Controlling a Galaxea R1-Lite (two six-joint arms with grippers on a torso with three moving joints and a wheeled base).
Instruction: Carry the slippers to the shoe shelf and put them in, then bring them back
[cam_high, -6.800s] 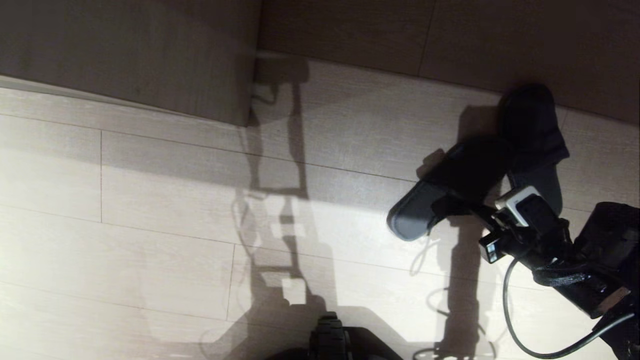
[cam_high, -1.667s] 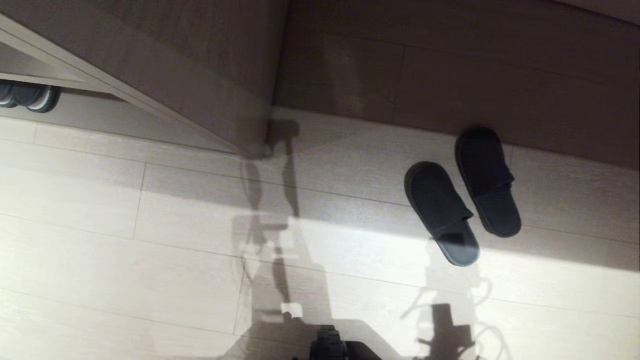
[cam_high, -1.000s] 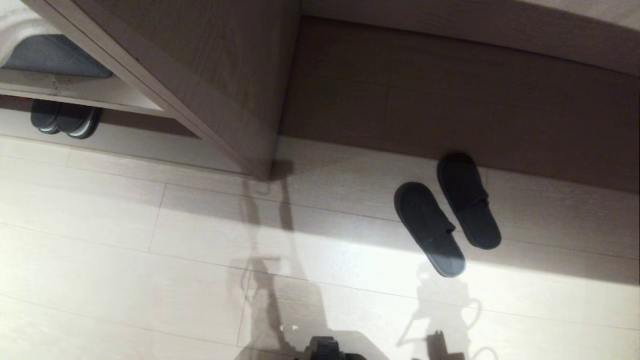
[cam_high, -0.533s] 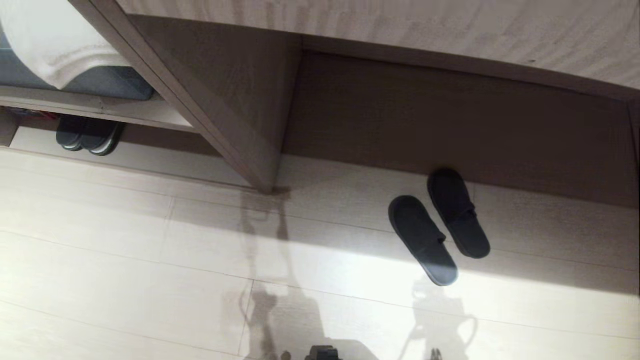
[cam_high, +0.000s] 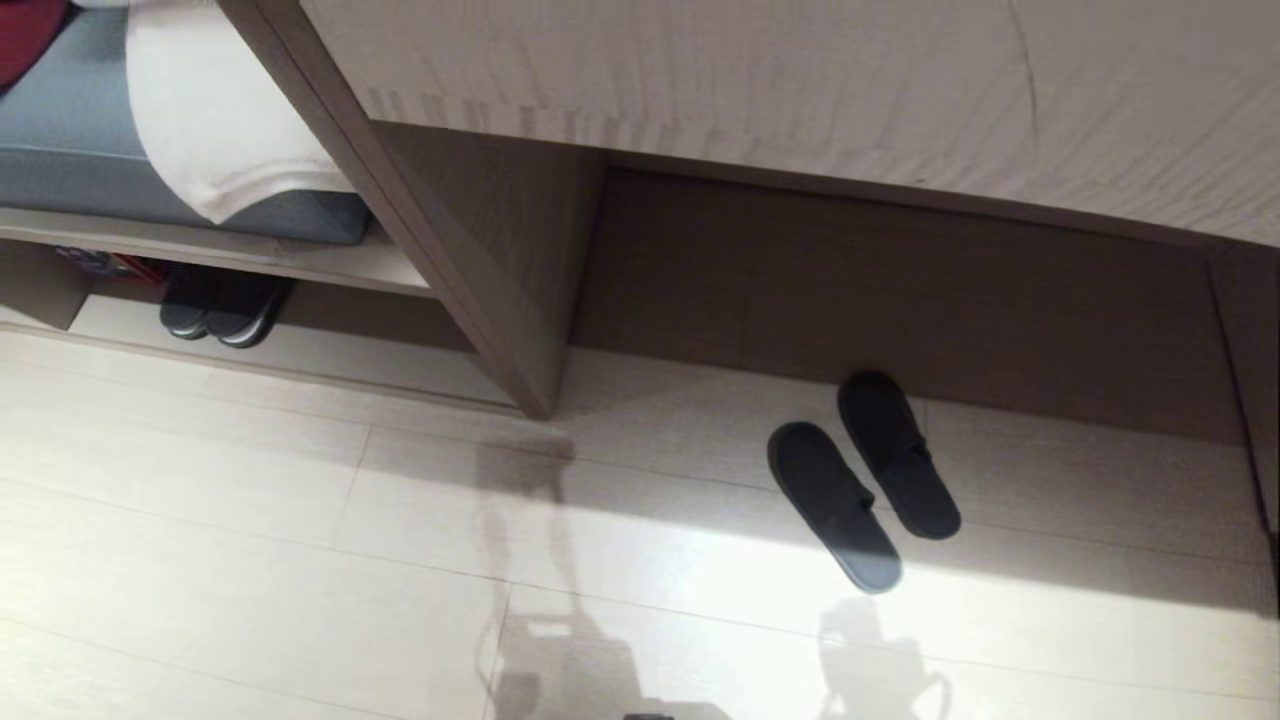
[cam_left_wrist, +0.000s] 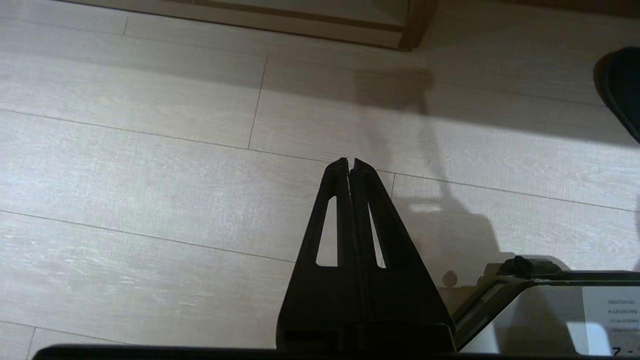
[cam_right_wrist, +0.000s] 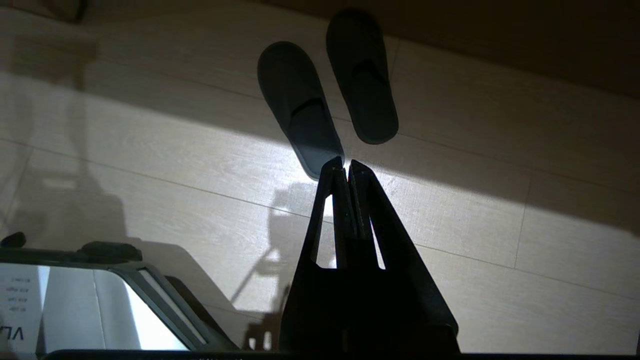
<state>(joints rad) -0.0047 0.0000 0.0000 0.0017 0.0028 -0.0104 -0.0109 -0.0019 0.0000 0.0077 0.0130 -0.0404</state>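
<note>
**A:** Where are the slippers?

**B:** On the floor, side by side under the long desk counter. Heels point to the robot, toes to the back panel.

**A:** Which hand is nearer?

**B:** The right gripper. It's pinched closed, holding nothing, slippers just ahead. The left gripper is closed and empty too.

**A:** Room to move?

**B:** Bare floor this side. The counter hangs over the toes.

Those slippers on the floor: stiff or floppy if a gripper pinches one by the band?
The slippers look thin and flat with soft bands, so one would probably sag when lifted. Likely light for their size. Lying flat on the smooth floor, they should slide, not tip or roll.
</note>
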